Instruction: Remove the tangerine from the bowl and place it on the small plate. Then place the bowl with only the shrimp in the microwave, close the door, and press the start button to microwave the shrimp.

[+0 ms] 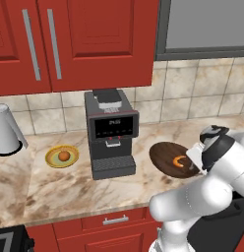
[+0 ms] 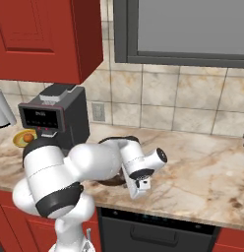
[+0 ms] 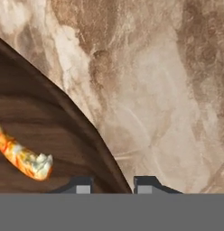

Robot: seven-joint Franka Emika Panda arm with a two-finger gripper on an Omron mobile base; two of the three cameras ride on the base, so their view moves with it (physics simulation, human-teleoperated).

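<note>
Marble counter: shrimp in bowl (tangerine on small plate).

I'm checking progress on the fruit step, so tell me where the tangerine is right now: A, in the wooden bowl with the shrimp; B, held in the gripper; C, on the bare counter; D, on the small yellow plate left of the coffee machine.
D: the tangerine sits on the small plate left of the coffee machine, while the bowl holds just the shrimp.
</note>
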